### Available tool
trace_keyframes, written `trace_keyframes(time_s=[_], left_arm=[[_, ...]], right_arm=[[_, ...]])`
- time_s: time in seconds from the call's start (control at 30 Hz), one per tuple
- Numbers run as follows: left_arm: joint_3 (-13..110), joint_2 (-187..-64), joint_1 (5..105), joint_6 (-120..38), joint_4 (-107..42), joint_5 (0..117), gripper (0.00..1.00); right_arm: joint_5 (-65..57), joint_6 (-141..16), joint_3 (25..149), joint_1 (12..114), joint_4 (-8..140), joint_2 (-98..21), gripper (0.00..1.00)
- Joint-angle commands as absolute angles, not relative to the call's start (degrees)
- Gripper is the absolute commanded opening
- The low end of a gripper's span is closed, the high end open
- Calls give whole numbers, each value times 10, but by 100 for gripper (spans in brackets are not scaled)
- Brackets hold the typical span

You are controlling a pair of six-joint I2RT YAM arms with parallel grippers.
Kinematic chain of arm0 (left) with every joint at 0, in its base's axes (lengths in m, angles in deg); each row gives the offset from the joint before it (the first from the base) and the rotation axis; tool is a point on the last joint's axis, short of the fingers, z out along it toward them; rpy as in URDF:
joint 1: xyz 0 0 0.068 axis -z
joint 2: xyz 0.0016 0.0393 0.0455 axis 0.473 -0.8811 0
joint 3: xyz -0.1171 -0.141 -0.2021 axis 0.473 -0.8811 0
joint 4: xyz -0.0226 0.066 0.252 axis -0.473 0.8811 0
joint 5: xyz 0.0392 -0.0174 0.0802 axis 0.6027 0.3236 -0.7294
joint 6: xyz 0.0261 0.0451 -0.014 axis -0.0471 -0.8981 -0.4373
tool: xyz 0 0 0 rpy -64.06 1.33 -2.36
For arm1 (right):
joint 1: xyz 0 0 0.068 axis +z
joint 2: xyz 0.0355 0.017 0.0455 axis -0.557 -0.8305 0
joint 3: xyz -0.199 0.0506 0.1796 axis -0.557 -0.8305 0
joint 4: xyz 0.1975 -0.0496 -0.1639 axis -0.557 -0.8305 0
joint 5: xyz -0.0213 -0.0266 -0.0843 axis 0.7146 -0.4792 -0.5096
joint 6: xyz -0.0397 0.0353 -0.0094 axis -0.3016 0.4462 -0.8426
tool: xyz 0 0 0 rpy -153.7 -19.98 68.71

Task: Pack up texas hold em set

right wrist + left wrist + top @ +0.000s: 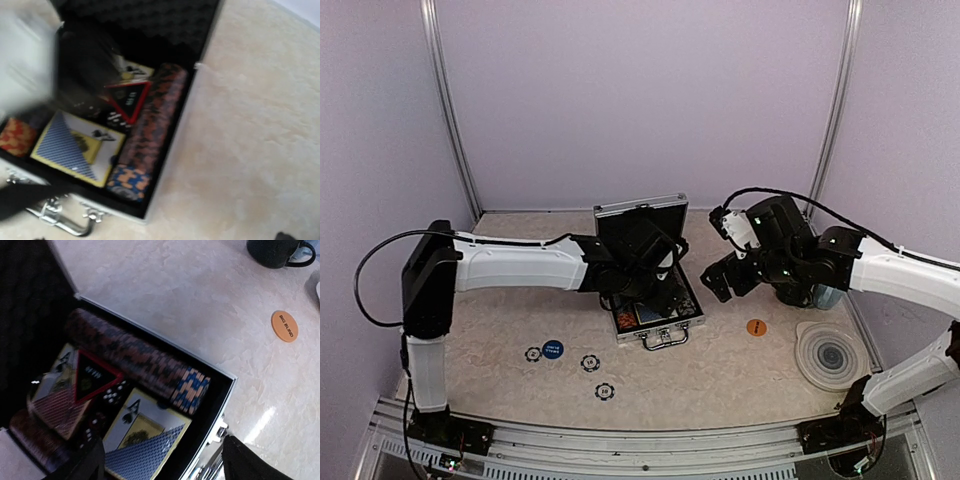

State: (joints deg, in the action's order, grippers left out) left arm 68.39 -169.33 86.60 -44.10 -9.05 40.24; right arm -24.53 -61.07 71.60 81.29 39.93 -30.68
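The small silver case (pixel 672 327) lies open mid-table, its lid (pixel 640 222) standing up behind. Inside it, the left wrist view shows a row of red/black chips (pixel 130 355) ending in blue ones (pixel 192 389), a black triangle (pixel 93 376), a blue card deck (pixel 145 442) and a red deck (pixel 52 407). My left gripper (pixel 165 471) hangs open over the blue deck and holds nothing. To the right of the case my right gripper (pixel 720 281) is open and empty. On the table lie an orange button (pixel 757 327), a blue button (pixel 552 349) and three loose chips (pixel 590 363).
A dark mug (pixel 277 252) and a pale-blue mug (pixel 827 296) stand at the right under my right arm. A round grey coaster (pixel 830 355) lies near the right front. Metal posts (pixel 450 110) and purple walls enclose the table.
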Motion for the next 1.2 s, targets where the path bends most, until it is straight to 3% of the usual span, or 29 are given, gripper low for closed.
trace_keyframes(time_s=[0.0,0.13,0.43,0.77,1.17], left_arm=[[608,-1556,861,-381,-60,347,87],[525,-1490,844,-314,0,327,99],[371,-1365,801,-172,110,361,99],[256,-1239,719,-106,109,430,99],[204,-1285,697,-109,75,439,96]], right_arm=[[-187,-636,720,810,409,-317,99],[-142,-655,723,813,425,-337,99],[-106,-737,779,908,441,-447,96],[-82,-767,968,993,430,-659,97],[-63,-750,1002,1005,410,-719,98]])
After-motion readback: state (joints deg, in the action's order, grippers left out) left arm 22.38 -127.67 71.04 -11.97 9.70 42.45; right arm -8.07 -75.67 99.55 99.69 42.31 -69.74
